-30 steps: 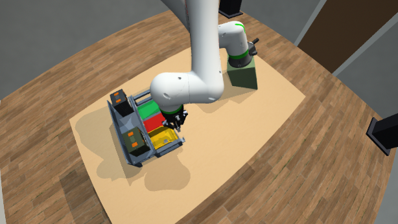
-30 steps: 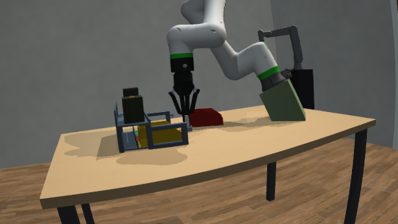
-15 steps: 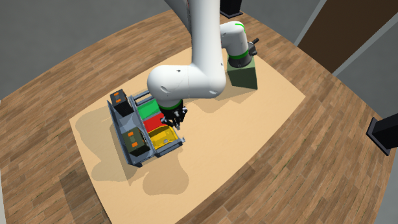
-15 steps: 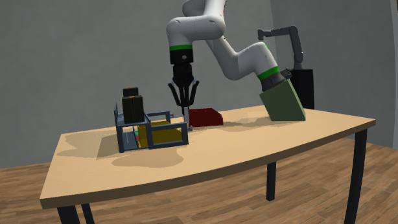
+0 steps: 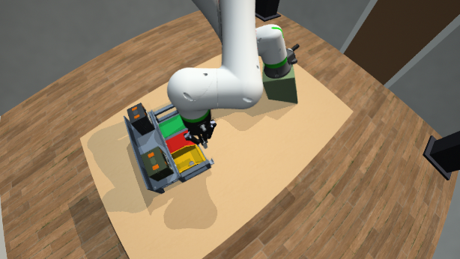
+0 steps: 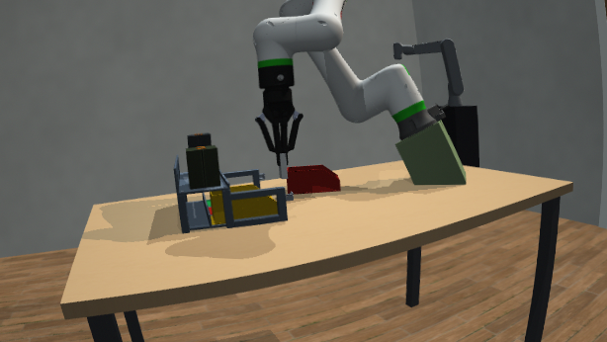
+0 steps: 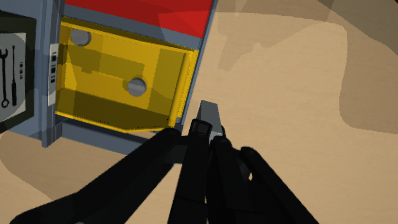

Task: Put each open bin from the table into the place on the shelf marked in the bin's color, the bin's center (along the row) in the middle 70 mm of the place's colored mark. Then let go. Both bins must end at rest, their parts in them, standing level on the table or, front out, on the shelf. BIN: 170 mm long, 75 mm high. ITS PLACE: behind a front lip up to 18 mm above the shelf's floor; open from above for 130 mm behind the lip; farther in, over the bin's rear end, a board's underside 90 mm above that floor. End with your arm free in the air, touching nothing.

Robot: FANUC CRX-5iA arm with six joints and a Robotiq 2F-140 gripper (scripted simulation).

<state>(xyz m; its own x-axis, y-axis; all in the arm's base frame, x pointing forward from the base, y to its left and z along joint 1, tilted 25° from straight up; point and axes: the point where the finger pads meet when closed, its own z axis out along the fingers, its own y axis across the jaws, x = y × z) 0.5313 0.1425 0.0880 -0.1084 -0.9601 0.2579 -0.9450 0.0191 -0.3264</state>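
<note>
The yellow bin [image 5: 189, 159] stands in the shelf [image 5: 165, 150] at its near end, front toward the table; it also shows in the wrist view [image 7: 120, 87], with two grey round parts inside. The red mark [image 5: 179, 141] and green mark [image 5: 172, 125] on the shelf floor are bare. The red bin [image 6: 312, 179] stands on the table beyond the shelf; the arm hides it in the top view. My gripper [image 5: 204, 144] [image 6: 282, 170] [image 7: 205, 114] is shut and empty, pointing down just outside the shelf's front rail beside the yellow bin's front corner.
Two dark green boxes [image 5: 155, 162] [image 5: 139, 117] sit on the shelf's upper board. The robot's green pedestal [image 5: 281, 87] stands at the table's far side. A black stand [image 6: 460, 119] is behind it.
</note>
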